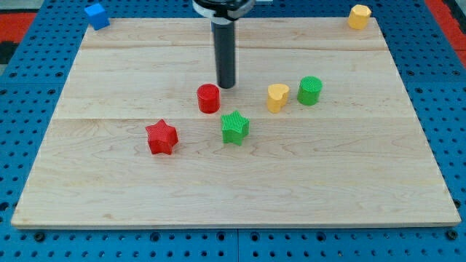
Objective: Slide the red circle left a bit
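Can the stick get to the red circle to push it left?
Probably yes. My tip sits just to the view's upper right of the red circle, with nothing between them. The green star lies lower, out of the way.

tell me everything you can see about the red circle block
The red circle block is a short, matte, solid-red cylinder that looks plastic, standing upright, flat face up, on the pale wooden board near its middle. My tip sits just to its upper right, close; contact cannot be told. No other block touches it.
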Controlling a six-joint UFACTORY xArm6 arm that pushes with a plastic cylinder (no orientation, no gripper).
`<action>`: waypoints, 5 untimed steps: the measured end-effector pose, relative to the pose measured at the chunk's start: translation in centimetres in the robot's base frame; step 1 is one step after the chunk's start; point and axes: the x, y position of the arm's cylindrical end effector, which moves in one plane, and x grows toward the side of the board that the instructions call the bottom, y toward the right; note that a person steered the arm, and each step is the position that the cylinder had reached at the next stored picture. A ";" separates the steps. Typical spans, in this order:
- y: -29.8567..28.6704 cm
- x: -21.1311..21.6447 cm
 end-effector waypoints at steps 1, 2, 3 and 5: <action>1.8 1.2; 0.8 1.9; -1.8 1.9; -4.7 2.7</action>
